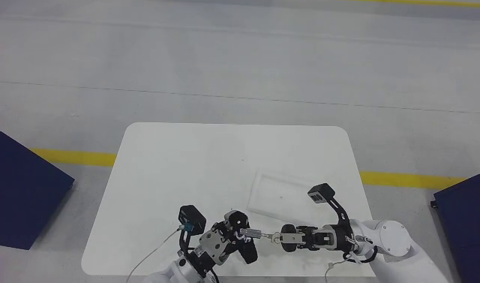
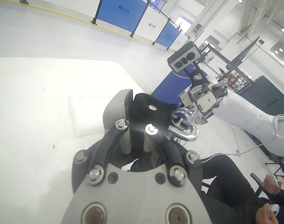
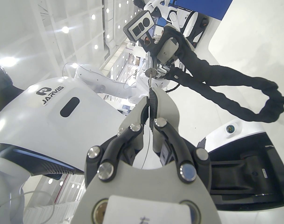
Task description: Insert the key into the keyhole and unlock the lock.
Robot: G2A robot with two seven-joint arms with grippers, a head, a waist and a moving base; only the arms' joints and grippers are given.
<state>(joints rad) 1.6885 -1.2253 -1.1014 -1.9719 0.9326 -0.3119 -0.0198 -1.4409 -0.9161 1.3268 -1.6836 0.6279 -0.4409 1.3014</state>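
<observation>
Lock [image 2: 182, 128] is held up over the robot-side edge of the surface [image 1: 187, 178], between the two arms. Its chrome shackle is toward the left gripper [image 2: 130, 101], whose fingers [image 2: 115, 113] are drawn close and, I judge, clenched on it, though black mesh [image 2: 151, 115] hides the contact. Key [image 3: 150, 82] is pinched in the clenched fingers [image 3: 168, 104] of the right gripper [image 3: 150, 92], blade running straight ahead, long axis in line with the lock's round end and tip at that face. Cannot tell whether it has entered; right arm is placed to push and turn.
</observation>
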